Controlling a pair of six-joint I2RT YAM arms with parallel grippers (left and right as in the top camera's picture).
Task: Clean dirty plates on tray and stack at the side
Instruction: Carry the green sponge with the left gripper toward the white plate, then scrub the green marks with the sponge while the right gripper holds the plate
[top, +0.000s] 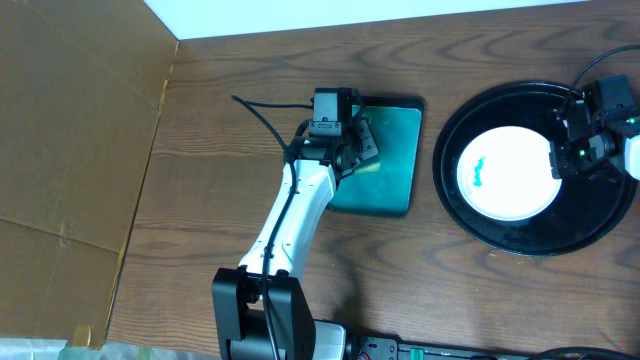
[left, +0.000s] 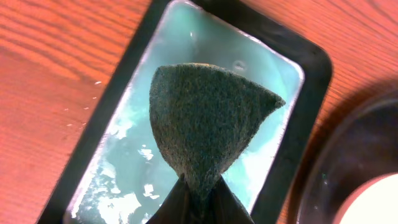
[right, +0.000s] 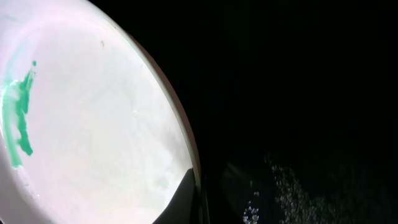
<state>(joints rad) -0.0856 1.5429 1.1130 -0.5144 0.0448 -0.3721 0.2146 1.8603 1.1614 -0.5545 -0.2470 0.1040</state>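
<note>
Grey pad (left: 205, 118) pinched tight in left gripper (left: 198, 198) jaws above small teal tray (top: 395, 150); carry over to smeared white plate (top: 505, 172) in middle of black tray (top: 470, 225), steadying rim with right gripper (top: 562, 158), jaws astride rim, clamp unclear, then scrub smear.

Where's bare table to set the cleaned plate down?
Widest bare wood: between the cardboard and the left arm. More lies robot-side of the teal tray and black tray. The strip between those trays is narrow, and the right gripper crowds the plate.
</note>
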